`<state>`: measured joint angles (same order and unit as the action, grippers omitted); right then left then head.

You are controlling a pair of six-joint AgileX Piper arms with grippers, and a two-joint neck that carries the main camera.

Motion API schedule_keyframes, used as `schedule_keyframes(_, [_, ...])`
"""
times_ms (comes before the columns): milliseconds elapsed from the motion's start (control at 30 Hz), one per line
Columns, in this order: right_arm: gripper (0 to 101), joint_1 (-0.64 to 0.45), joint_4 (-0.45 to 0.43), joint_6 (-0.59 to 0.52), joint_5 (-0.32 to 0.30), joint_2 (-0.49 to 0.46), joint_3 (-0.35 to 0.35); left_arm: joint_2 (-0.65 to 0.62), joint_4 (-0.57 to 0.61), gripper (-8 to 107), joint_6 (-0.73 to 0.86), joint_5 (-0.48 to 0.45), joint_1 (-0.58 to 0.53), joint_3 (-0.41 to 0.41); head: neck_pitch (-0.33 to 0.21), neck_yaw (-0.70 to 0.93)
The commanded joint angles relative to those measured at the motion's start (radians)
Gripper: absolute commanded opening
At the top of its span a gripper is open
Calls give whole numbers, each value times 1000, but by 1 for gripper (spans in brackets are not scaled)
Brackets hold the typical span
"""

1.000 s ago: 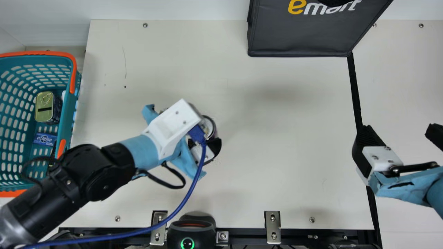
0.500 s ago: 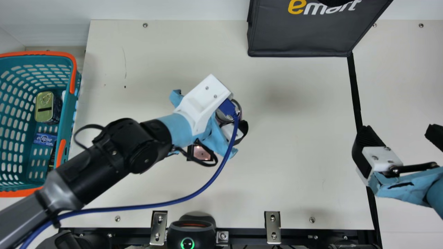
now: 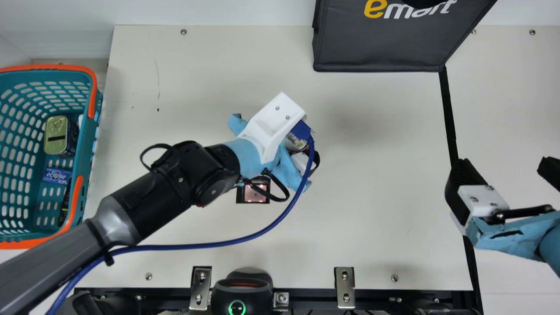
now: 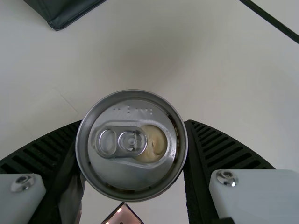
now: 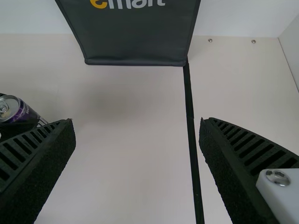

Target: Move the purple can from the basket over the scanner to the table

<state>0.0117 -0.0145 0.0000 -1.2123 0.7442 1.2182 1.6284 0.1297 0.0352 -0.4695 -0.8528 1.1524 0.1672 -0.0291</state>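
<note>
My left gripper is over the mid-table, beyond and to the right of the square scanner window in the main view. It holds the purple can, mostly hidden beneath the wrist. In the left wrist view the can's silver top sits between the ribbed fingers of the left gripper, both pressed to its sides, with a scanner corner near it. The can's purple side shows in the right wrist view; whether it touches the table I cannot tell. My right gripper stands open, nothing between its fingers.
A teal basket with an orange rim stands at the left, holding a gold-topped tin and a blue pack. The dark bag is at the back. A black device with a green ring sits at the front edge.
My left arm has carried the can rightward and a little toward the back, off the scanner window, which has come into sight. The latest shift is smaller. My right arm has kept still.
</note>
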Motion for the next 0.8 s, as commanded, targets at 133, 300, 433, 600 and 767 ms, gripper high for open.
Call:
schedule_keyframes(133, [95,0,0,0,0,0,0,7,-18,2,-10,1,-4,-3,-29,2])
schedule_keyframes(300, [95,0,0,0,0,0,0,11,-21,19,-9,4,-4,-8,-29,2])
schedule_keyframes(433, [95,0,0,0,0,0,0,15,-21,32,-6,6,-5,-12,-29,2])
schedule_keyframes(600, [95,0,0,0,1,0,0,7,-3,49,2,15,-4,-15,-29,2])
schedule_keyframes(767, [95,0,0,0,2,0,0,-20,31,65,22,32,-3,-23,-29,2])
